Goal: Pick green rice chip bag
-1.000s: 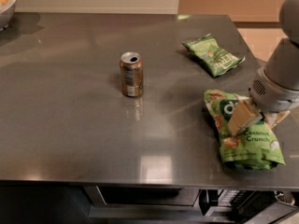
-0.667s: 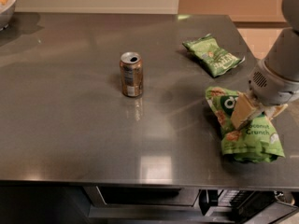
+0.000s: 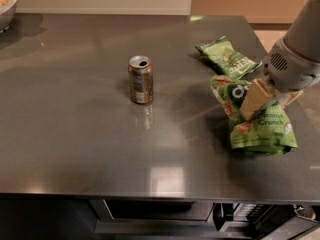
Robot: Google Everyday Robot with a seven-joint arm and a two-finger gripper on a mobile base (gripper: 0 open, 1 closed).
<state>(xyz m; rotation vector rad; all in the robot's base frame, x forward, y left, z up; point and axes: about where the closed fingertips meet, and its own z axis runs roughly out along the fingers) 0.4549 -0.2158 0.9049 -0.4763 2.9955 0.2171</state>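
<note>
Now jaws hold green rice chip bag (image 3: 261,134) higher.

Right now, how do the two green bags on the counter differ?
The green rice chip bag is larger and brighter; the smaller bag is paler. The green rice chip bag lies nearer the camera, the smaller bag behind it. The gripper is at the green rice chip bag, not the smaller bag. Both are crinkly.
</note>
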